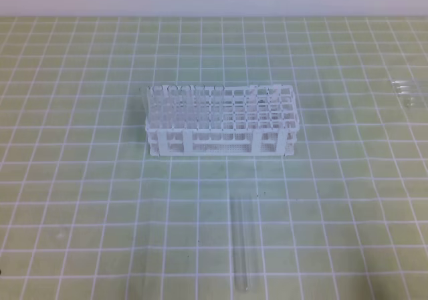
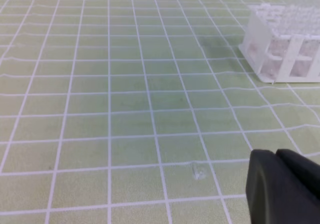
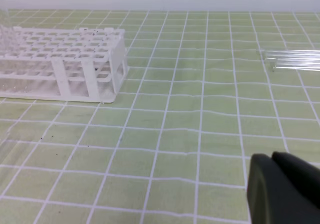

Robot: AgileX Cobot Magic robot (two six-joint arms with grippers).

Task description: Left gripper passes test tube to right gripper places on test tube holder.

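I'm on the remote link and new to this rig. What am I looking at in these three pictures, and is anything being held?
This is a two-armed table robot. The overhead picture looks down on a green gridded mat; neither arm shows in it. On the mat stands a white test tube holder, a rack of small square holes. In front of it lies a clear test tube, flat on the mat, touched by nothing. Some clear glass pieces, probably more tubes, lie at the far right.

The other two pictures come from cameras mounted on the wrists. The black shape in the corner of each is that arm's own gripper: the left gripper and the right gripper. Both are shut and hold nothing, so the pickup has not begun.
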